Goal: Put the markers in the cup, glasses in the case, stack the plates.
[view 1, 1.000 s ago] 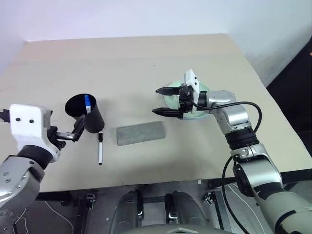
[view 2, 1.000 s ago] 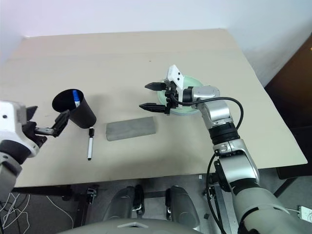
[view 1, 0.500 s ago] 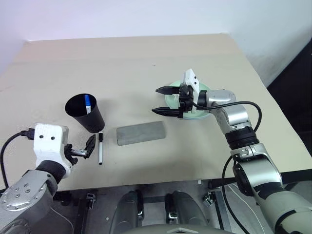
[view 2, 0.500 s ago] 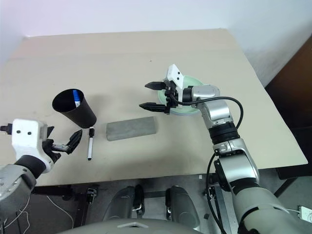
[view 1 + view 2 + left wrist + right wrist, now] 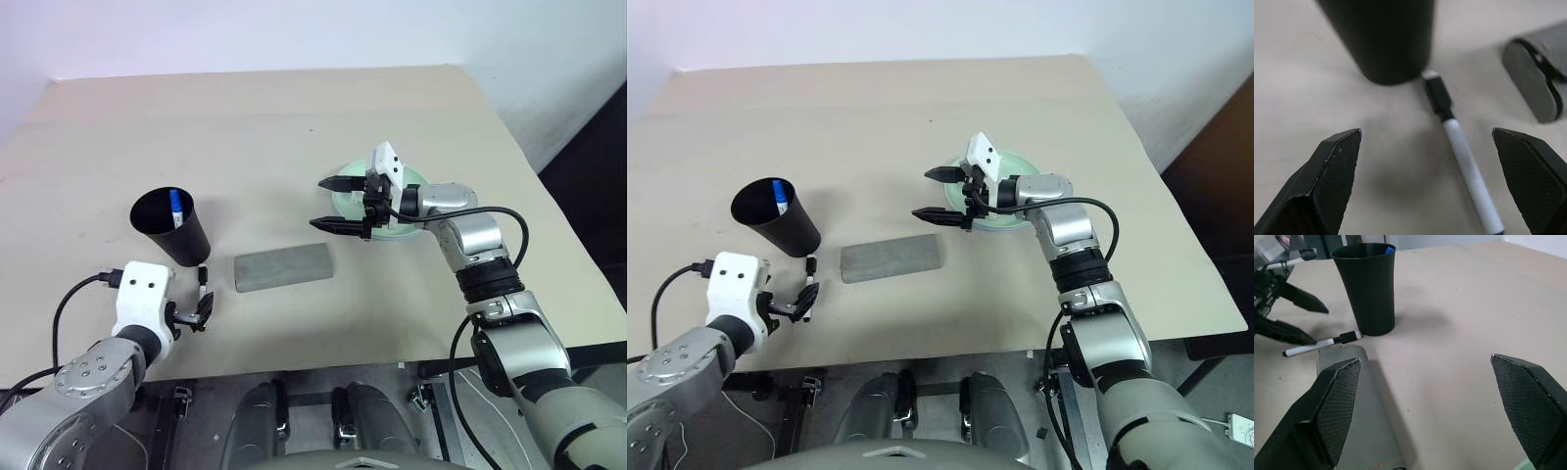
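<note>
The black cup (image 5: 173, 227) stands at the left of the table with the blue-capped marker (image 5: 175, 208) upright inside it. The black-capped marker (image 5: 1459, 147) lies flat just in front of the cup's base. My left gripper (image 5: 196, 315) hangs low over the marker's near end, open, with the marker between its fingers and untouched. The grey case (image 5: 283, 266) lies shut in the middle. A mint green plate (image 5: 392, 217) sits to the right, and my right gripper (image 5: 333, 204) hovers open at its left edge, pointing left. The glasses are out of view.
The near table edge (image 5: 323, 357) runs just on the near side of my left gripper. The far half of the beige table (image 5: 294, 117) is bare, with one small dark speck on it. The cup and case flank the marker closely.
My left gripper has dropped from beside the cup down to the black-capped marker's near end, still open. The right arm, cup, case and plate have not moved.
</note>
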Motion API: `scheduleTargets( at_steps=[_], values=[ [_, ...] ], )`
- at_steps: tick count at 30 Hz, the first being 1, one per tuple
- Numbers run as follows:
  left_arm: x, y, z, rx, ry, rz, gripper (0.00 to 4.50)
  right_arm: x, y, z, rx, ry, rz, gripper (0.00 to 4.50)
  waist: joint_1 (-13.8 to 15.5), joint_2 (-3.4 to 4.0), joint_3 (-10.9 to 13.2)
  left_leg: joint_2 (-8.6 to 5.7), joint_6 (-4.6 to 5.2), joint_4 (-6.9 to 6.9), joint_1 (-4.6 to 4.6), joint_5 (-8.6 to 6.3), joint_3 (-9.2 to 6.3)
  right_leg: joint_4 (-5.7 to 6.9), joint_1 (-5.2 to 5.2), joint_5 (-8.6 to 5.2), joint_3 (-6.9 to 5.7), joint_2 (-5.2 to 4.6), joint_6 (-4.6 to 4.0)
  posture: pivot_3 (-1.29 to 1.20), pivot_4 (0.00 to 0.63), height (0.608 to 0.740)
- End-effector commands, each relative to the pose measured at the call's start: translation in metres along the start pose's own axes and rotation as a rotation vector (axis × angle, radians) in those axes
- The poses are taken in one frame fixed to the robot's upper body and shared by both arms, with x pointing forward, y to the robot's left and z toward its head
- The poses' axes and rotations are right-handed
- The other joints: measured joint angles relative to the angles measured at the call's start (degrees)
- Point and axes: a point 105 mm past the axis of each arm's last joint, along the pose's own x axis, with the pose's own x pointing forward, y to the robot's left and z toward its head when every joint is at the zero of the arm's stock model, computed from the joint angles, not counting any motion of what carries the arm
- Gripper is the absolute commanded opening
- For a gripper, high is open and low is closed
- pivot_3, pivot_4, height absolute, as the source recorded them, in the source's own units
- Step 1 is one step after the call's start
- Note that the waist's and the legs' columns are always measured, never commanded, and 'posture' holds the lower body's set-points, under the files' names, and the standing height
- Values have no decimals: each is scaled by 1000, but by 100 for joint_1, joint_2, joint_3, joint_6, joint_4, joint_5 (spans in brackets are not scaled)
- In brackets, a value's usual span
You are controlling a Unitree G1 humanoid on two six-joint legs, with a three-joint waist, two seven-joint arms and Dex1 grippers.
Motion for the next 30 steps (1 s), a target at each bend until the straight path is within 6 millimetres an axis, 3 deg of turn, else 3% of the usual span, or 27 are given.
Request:
scheduleTargets(
  at_steps=[1,6,12,19,23,26,30],
  values=[
    [3,-5,0,37,33,-44,4476,-4,-2,15,-56,-38,-21,4500,0,0,0,0,0,1,0,0,0,0,1,0,0,0,0,0,150,715],
    [9,-1,-11,94,137,-42,4476,-7,-1,11,-52,-34,-29,4500,-8,0,0,0,9,1,0,5,0,1,1,1,0,3,2,0,150,715],
    [10,9,-10,89,177,4,4476,-8,-1,10,-52,-30,-33,4500,-8,0,0,0,10,8,9,6,0,7,13,2,-1,3,5,0,150,715],
    [12,10,-17,86,257,30,4476,-7,-2,11,-57,-28,-32,4500,-3,0,0,0,5,9,26,3,0,7,29,1,-1,3,5,0,150,715],
    [10,3,-11,60,231,4,4476,-7,-1,11,-59,-27,-30,4500,-4,0,-1,0,-2,8,49,0,0,8,50,1,0,3,5,0,150,715],
    [10,5,-10,68,236,22,3894,-6,-1,10,-61,-28,-28,4500,-10,-1,-1,0,-3,9,53,-1,0,8,54,1,0,3,5,0,150,715],
    [10,7,-11,75,246,46,2612,-5,-2,11,-63,-29,-29,4500,-32,-1,-1,1,-3,4,53,0,0,8,52,1,0,6,4,0,150,715]
  ],
)
